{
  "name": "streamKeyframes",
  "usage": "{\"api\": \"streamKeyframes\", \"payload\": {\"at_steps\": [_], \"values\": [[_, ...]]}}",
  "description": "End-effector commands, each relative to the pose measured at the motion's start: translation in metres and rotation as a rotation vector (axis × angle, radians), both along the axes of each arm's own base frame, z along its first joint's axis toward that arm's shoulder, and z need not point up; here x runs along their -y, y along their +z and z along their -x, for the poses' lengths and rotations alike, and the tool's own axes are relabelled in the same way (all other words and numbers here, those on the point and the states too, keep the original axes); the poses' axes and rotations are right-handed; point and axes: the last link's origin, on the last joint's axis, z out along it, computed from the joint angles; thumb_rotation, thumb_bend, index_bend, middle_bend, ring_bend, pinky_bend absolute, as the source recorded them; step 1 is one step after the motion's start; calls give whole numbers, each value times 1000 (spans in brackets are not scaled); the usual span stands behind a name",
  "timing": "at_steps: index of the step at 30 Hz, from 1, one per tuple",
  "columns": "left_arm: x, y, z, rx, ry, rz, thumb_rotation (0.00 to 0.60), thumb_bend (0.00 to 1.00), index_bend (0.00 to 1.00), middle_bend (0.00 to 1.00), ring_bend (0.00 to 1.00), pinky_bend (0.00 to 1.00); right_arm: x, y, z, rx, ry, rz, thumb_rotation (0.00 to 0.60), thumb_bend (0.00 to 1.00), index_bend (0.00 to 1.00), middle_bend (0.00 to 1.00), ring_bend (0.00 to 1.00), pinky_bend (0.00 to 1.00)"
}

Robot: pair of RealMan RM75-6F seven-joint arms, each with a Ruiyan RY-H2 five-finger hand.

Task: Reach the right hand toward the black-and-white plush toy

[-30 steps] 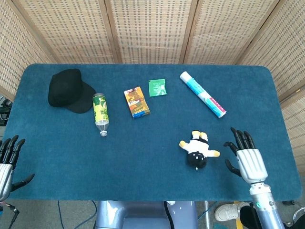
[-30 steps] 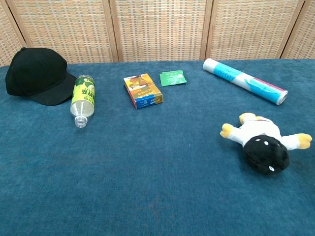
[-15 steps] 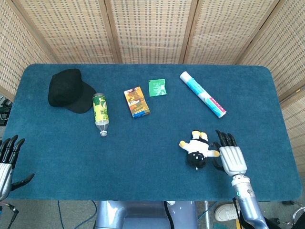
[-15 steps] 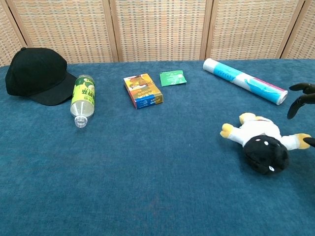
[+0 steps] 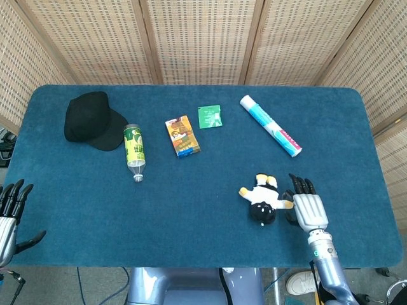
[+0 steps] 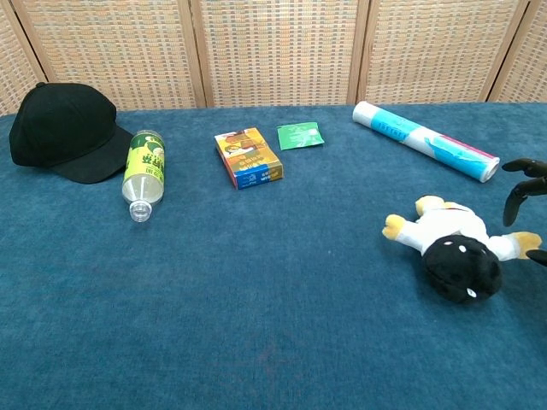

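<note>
right hand arriving beside the plush toy

the black-and-white plush toy (image 5: 264,200) is lying on the blue tabletop (image 5: 191,216), toward the robot's right and near the front edge, its black head pointing back toward the robot and its yellow-tipped limbs splaying outward. the right hand (image 5: 308,206) is sitting just beside the toy on its outer side, back of the hand facing up, fingers apart and extending away from the robot, holding nothing. in the head view the hand appears to be nearly touching one yellow limb; whether there is contact cannot be told. in the chest view only dark fingertips (image 6: 523,184) are showing at the frame edge, above and beside the toy. the left hand (image 5: 9,213) is resting off the tabletop's front left corner, fingers spread and empty.

judged from this layout, the reach is looking close to complete. the main risk is a sideways nudge: the toy is soft and light, so a further inward move at tabletop height would likely be pushing or rolling it away rather than meeting it. coming in too low could be dragging the fingers on the cloth surface. the rolled paper tube (image 5: 270,125) is lying farther back, well apart from the hand, and the bottle (image 5: 134,149), small box (image 5: 182,135), green packet (image 5: 209,117) and black cap (image 5: 91,120) are all lying well clear of the hand.
</note>
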Motion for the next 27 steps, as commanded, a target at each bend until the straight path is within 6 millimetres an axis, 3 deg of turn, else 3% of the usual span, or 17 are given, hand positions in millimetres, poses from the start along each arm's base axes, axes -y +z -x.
{"api": "streamKeyframes", "payload": {"at_steps": [1, 16, 27], "values": [[0, 0, 0, -1, -1, 1, 600, 30, 0, 0, 0, 0, 2, 0, 0, 0, -2, 0, 600, 464, 437, 51, 0, 44], [0, 0, 0, -2, 0, 0, 600, 30, 0, 0, 0, 0, 11, -7, 12, -17, -43, -13, 600, 454, 455, 70, 0, 52], [0, -1, 0, -3, -4, -3, 600, 31, 0, 0, 0, 0, 16, -11, 11, -12, -40, 1, 600, 454, 590, 183, 0, 91]]}}
